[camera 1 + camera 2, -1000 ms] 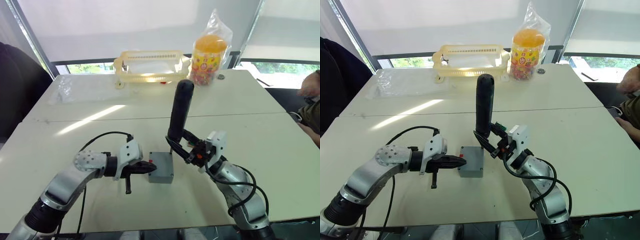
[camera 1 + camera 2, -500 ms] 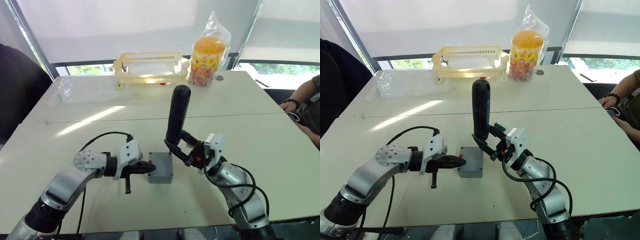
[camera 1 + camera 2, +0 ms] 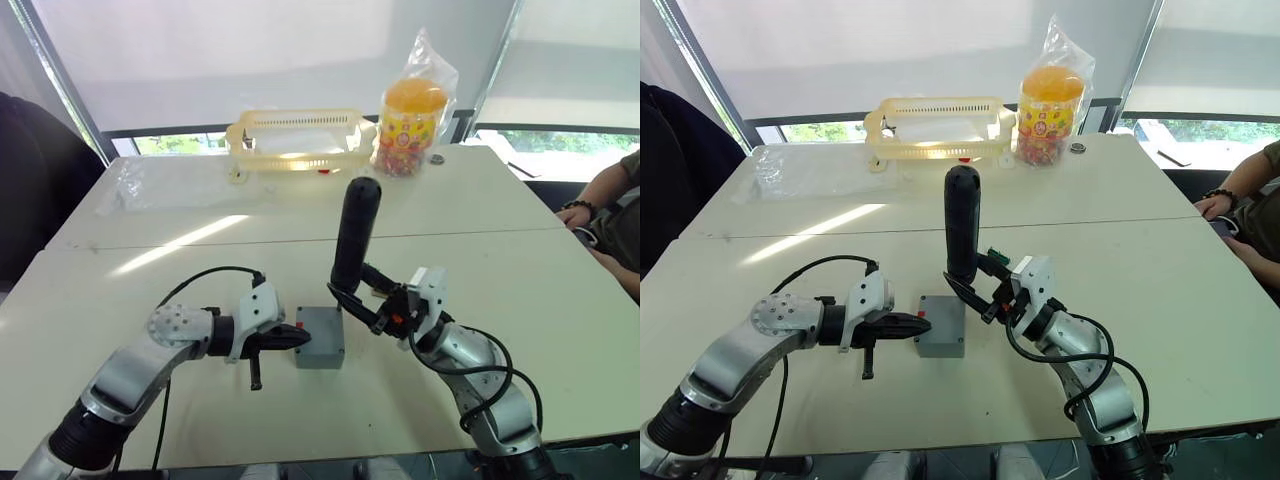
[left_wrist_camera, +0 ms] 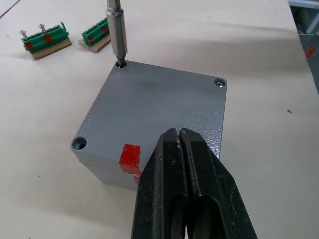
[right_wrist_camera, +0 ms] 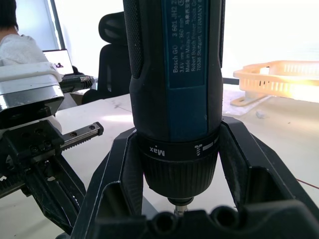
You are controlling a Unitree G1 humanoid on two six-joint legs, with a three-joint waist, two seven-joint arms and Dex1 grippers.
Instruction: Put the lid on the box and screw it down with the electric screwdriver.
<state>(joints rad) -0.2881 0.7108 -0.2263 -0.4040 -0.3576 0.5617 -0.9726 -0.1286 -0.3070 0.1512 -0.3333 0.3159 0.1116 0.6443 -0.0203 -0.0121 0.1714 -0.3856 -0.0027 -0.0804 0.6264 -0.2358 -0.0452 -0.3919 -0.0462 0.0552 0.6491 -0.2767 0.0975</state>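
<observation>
Near table edge, left gripper [image 4: 183,144], fingers pressed together empty, at the side of the box [image 3: 319,352], lid [image 4: 159,99] seated on top; right gripper [image 3: 352,297] clamped around upright electric screwdriver [image 3: 354,235], bit in a corner hole; farther back, yellow basket [image 3: 295,136] and bagged candy jar [image 3: 411,110]

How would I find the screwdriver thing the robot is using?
Find the white table, then the small grey box near its front edge between the robot's two arms. The electric screwdriver stands upright in the right gripper, its metal bit in a corner hole of the lid. It is the tall black handle, unlike the low grey box.
</observation>
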